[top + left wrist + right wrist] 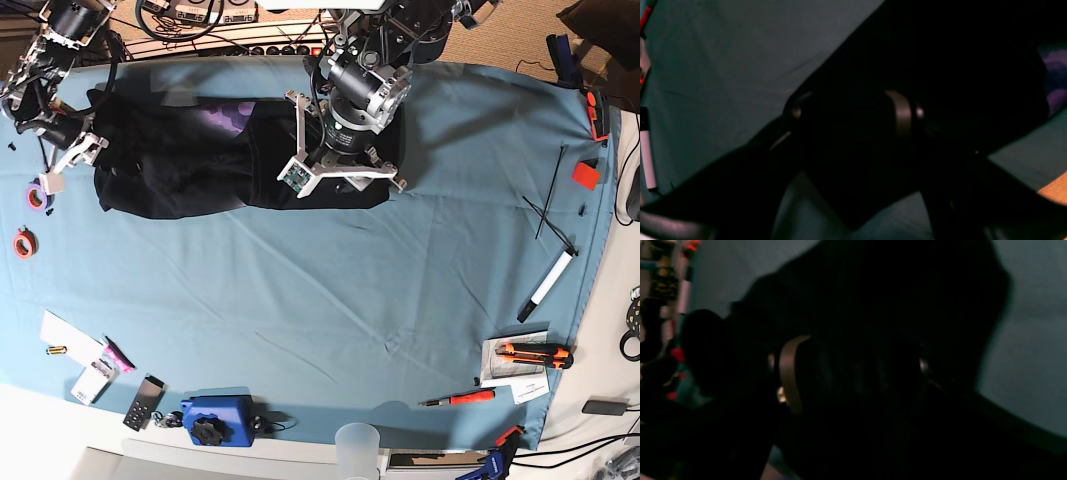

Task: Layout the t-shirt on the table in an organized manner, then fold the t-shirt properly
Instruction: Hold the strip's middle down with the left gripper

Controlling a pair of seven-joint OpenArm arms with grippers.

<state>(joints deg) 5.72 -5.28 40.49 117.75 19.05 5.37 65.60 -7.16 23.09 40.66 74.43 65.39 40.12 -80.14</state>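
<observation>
The large black soft-fabric t-shirt with a purple print lies bunched in a long band across the upper left of the base view, on the wide surface draped in light teal-blue cloth. The left gripper, at upper centre, sits over the shirt's right end with its jaws partly open around dark fabric. The right gripper, at the upper left, is at the shirt's left end, jaws open wider, black cloth between them in the wrist view.
</observation>
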